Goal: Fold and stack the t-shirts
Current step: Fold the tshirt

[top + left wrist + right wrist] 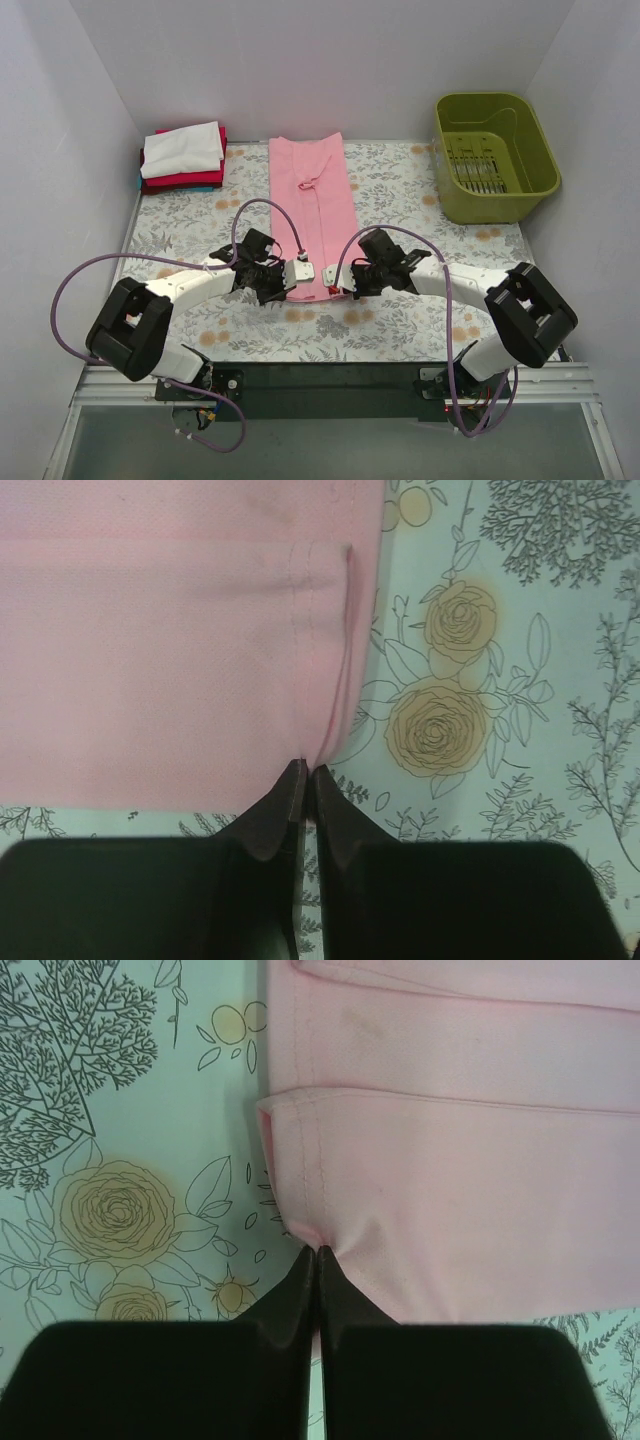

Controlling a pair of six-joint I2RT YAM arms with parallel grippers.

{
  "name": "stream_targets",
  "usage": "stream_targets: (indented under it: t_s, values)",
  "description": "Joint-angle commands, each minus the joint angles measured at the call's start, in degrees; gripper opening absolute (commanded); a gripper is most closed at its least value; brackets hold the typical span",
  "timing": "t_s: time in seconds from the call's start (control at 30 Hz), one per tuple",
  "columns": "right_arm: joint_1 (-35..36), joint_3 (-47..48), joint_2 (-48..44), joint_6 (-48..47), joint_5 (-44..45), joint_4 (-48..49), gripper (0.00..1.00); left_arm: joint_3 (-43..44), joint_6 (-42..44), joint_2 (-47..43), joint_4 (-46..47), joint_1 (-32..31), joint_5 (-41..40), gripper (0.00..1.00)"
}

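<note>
A light pink t-shirt, folded into a long narrow strip, lies on the floral table cloth at the table's middle. My left gripper is shut on its near left corner; the left wrist view shows the pink cloth pinched at the jaw tips. My right gripper is shut on its near right corner; the right wrist view shows the hem puckered at the jaw tips. A stack of folded shirts, white on top of red and teal, sits at the far left.
An olive-green plastic basket stands at the far right. White walls close in the table on three sides. The arms' purple cables loop above the table near the shirt.
</note>
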Motion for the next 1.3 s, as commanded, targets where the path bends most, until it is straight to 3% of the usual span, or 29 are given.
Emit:
stream_targets:
  t_s: [0.0, 0.27, 0.43, 0.67, 1.27]
  values:
    - [0.0, 2.9, -5.4, 4.4, -2.1, -4.0, 0.01, 2.7, -1.1, -3.9, -5.9, -0.2, 4.3, 0.00]
    - [3.6, 0.5, -15.4, 9.1, -5.0, -10.6, 0.01, 2.8, -1.2, -13.0, -16.8, -0.2, 11.6, 0.00]
    - [3.8, 1.5, -20.1, 10.1, -3.7, -12.5, 0.01, 3.9, -1.0, -17.7, -20.1, 1.3, 10.2, 0.00]
    - [-3.5, 12.0, -11.7, 5.5, -7.1, -13.7, 0.01, 15.0, 2.3, -5.8, -20.0, 10.0, 14.6, 0.00]
    - [-14.4, 38.3, 14.0, -4.7, -13.6, -15.9, 0.01, 39.0, 6.2, 21.7, -17.4, 18.5, 15.2, 0.00]
